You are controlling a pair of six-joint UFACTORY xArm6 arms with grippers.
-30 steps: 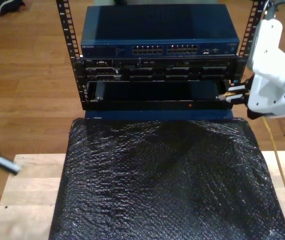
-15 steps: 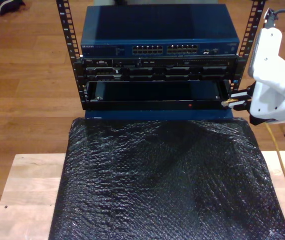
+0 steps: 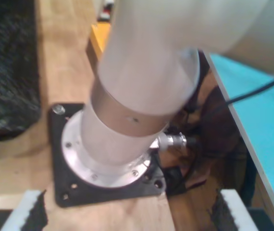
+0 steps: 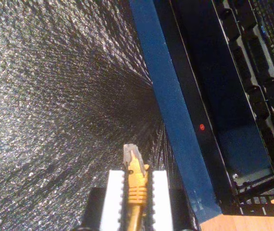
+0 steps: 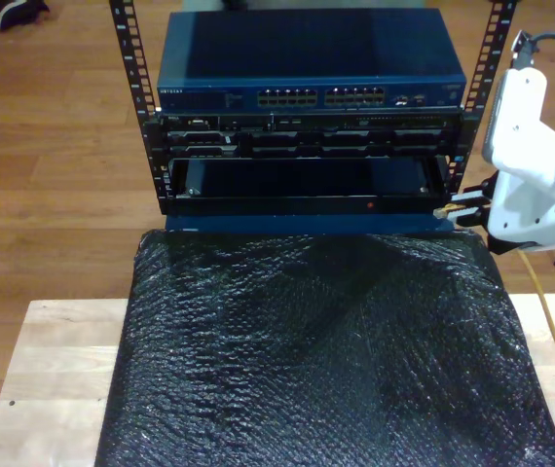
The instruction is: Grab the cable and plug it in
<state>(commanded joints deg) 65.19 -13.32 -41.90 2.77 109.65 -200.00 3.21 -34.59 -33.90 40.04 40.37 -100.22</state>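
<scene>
Yellow cable is sitting clamped in my second gripper, clear plug poking out ahead, hovering over the black foam mat near the rack's front edge at the exterior view's right. Grab's done; plugging in isn't. My first gripper is holding nothing, pads wide apart.

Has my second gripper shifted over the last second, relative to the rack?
Yes. My second gripper, shut on the cable, has drifted toward the exterior view's right and slightly lower, away from the rack opening's right end.
</scene>
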